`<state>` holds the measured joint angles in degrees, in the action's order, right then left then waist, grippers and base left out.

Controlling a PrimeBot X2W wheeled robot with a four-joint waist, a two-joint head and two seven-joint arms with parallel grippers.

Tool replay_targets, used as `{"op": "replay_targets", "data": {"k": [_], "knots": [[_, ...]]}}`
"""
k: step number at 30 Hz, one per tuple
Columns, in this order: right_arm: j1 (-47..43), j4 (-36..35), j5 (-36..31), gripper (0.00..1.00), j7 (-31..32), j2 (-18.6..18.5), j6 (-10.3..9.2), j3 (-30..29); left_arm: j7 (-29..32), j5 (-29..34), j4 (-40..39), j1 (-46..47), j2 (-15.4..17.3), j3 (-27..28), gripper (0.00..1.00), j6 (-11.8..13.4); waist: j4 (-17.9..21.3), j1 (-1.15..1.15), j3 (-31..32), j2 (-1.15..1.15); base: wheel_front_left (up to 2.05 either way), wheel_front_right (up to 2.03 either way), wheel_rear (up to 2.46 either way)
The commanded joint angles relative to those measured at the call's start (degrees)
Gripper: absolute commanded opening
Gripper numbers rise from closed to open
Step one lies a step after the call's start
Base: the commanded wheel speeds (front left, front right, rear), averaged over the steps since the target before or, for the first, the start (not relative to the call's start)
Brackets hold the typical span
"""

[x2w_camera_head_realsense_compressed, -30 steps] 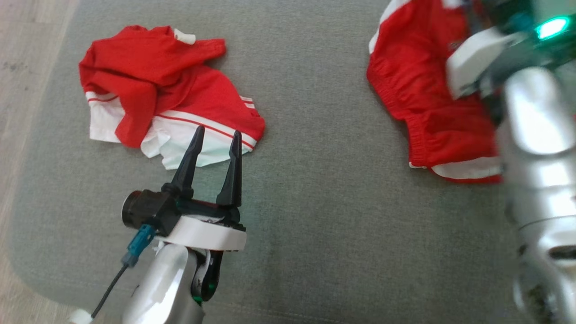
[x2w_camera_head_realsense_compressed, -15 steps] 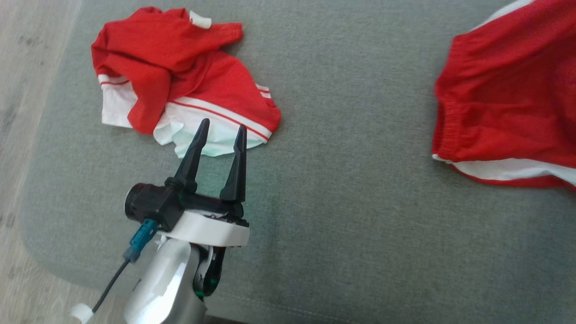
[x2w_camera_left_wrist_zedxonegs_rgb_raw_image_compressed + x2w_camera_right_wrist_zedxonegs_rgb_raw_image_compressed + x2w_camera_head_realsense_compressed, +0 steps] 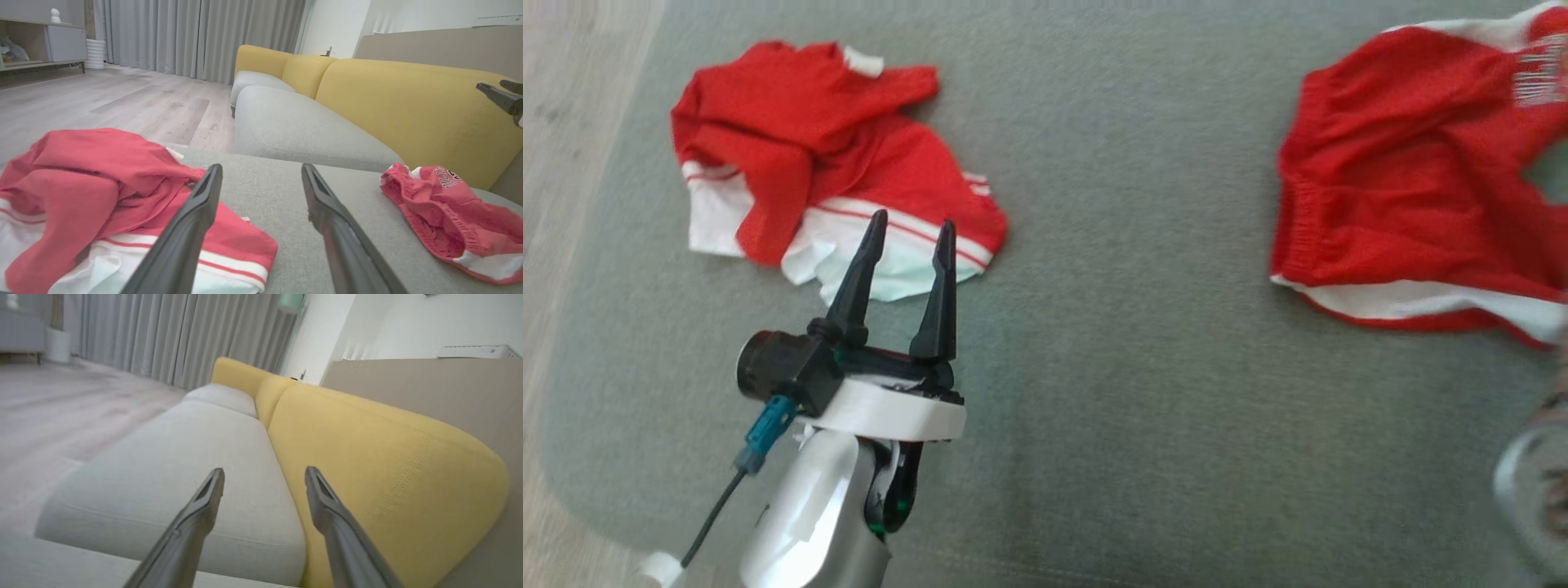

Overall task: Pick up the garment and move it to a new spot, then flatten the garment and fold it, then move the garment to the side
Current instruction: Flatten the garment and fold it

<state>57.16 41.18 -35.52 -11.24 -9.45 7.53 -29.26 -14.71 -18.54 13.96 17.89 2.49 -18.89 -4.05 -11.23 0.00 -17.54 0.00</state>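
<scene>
- The shorts [image 3: 1405, 188] lie at the right of the grey cushion [image 3: 1135, 367], free of both end effectors, and run off the right edge of the head view
- Their gathered waistband faces left, a white hem runs along the near side, and white lettering shows at the far right corner
- A crumpled garment [image 3: 800, 147], red with white panels and thin stripes, sits in a heap at the cushion's far left, well apart from the shorts, with bare cushion between them
- The left end effector [image 3: 912, 220] is spread wide and holds nothing; its fingertips overlap the near white edge of the crumpled garment in the head view, and I cannot tell whether they touch it
- In the left wrist view one finger crosses that garment's striped hem and the other stands over bare cushion
- The right end effector [image 3: 264, 470] is spread wide and empty, pointing at a pale seat [image 3: 184, 465] and a yellow backrest [image 3: 388, 457]
- A blurred silver right arm [image 3: 1535, 498] shows low at the right of the head view
- Wood floor [image 3: 572, 122] borders the cushion on the left
</scene>
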Motion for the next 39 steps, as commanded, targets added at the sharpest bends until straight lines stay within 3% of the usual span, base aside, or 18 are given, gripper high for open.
{"op": "replay_targets", "data": {"k": [1, 6, 12, 16, 23, 31, 39], "knots": [[-0.6, -1.8, 1.1, 1.0, -1.1, 1.4, -0.04, 1.0, -0.3, 0.4, -1.9, 0.6, 0.4, 2.0, 1.0, 0.1, 2.2, 0.0, 2.2, 0.0, 0.0, 0.0, 0.0], [-7.1, -3.9, 11.7, 1.0, -3.6, 5.8, -0.04, 5.9, -0.3, 1.3, -1.4, -0.6, 0.4, 2.9, 1.0, -0.2, 6.0, 0.0, 5.7, 0.0, 0.0, 0.0, 0.0], [-24.1, -15.5, 30.7, 1.0, -3.7, 6.5, -0.04, 18.8, -0.3, -0.9, -0.4, -1.8, 0.4, 3.9, 1.0, -0.3, 9.4, 0.0, 8.7, 0.0, 0.0, 0.0, 0.0], [-37.0, -22.2, 38.1, 1.0, -3.7, 6.6, -0.04, 24.7, -0.3, -0.2, 0.7, -2.4, 0.4, 4.0, 1.0, -0.4, 11.3, 0.0, 9.9, 0.0, 0.0, 0.0, 0.0], [-48.3, -27.2, 41.6, 1.0, -3.7, 6.6, -0.04, 27.4, -0.3, 1.5, 2.8, -2.6, 0.4, 2.8, 1.0, -1.1, 13.6, 0.0, 10.1, 0.0, 0.0, 0.0, 0.0], [-48.0, -30.2, 42.9, 1.0, -3.7, 6.6, -0.04, 27.5, -0.3, 3.1, 4.6, -0.9, 0.4, 0.8, 1.0, -2.0, 15.4, 0.0, 8.6, 0.0, 0.0, 0.0, 0.0], [-47.7, -29.4, 42.8, 1.0, -3.8, 6.6, -0.04, 25.4, 4.4, 2.4, 8.8, 5.6, 0.4, -8.5, 1.0, -3.2, 18.8, 0.0, 5.1, 0.0, 0.0, 0.0, 0.0]]}}
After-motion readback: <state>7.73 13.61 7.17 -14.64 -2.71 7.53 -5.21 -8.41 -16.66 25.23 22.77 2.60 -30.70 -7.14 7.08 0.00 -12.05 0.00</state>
